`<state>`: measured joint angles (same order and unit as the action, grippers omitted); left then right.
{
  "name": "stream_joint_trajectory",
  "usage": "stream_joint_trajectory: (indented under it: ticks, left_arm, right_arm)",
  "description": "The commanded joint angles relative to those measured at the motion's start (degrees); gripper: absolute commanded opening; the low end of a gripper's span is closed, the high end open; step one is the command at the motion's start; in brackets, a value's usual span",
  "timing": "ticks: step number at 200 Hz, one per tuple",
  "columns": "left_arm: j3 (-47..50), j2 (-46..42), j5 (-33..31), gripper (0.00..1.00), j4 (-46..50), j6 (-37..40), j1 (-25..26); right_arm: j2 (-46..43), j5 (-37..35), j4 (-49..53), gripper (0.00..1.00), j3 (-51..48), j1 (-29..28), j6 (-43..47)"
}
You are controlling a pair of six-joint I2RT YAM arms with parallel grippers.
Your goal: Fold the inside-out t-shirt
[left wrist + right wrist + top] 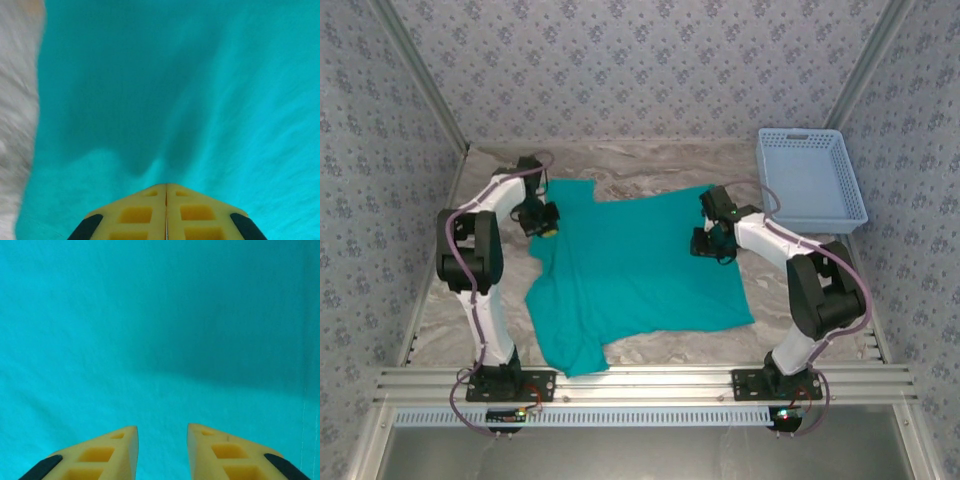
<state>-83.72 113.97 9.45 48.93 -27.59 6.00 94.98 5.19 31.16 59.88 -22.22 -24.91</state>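
The inside-out t-shirt (630, 265) is teal-green and lies spread on the marbled table, with one sleeve hanging toward the near edge. My left gripper (545, 228) is at the shirt's far left edge. In the left wrist view its yellow fingers (166, 185) are pressed together, and creases in the cloth (165, 100) run into the tips. My right gripper (712, 243) hovers over the shirt's right side. Its fingers (162, 429) stand apart above smooth fabric (150, 330), with nothing between them.
A light blue plastic basket (810, 180) stands at the back right of the table. Patterned walls close in the left, right and back. A metal rail (640, 380) carrying the arm bases runs along the near edge. Bare table (15, 125) shows left of the shirt.
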Motion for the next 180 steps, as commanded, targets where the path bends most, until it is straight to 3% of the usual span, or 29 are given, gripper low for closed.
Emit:
stream_joint_trajectory:
  ticks: [1,11,17,37,63,106,132,164,180]
  left_arm:
    - [4.18,-0.76,-1.24,0.08,-4.29,-6.55,-0.39]
    - [4.40,0.56,-5.90,0.07,-3.88,-5.10,-1.06]
    - [3.93,1.60,-8.17,0.00,-3.38,-3.54,-1.61]
    - [-0.17,5.99,-15.90,0.00,-2.77,3.73,-1.69]
    - [-10.32,12.65,-11.40,0.06,-0.18,15.94,-1.77]
    - [-30.62,23.61,-11.86,0.11,7.64,30.04,-1.59]
    - [-33.63,23.03,-5.96,0.25,7.11,31.68,-1.93]
    - [-32.01,14.49,-5.31,0.30,7.32,25.95,-1.87]
    - [-26.73,7.04,-5.29,0.32,7.65,22.82,-1.36]
  right_arm:
    - [-1.05,-0.08,1.98,0.33,-3.55,0.09,-1.06]
    - [-0.48,-1.33,1.93,0.33,-4.69,0.53,-1.47]
    - [-0.07,-2.21,1.90,0.33,-5.44,0.95,-2.19]
    - [0.96,-4.10,0.02,0.32,-8.64,2.34,-4.62]
    - [0.51,-4.22,-3.30,0.31,-10.53,3.12,-4.93]
    - [1.90,-4.87,-5.61,0.30,-9.39,3.74,-4.58]
    - [0.01,-3.47,-5.50,0.31,-7.63,4.91,-4.12]
    - [-5.60,-3.14,-0.49,0.38,-6.11,4.84,-5.08]
    - [-8.63,-3.82,2.86,0.41,-6.18,4.07,-7.08]
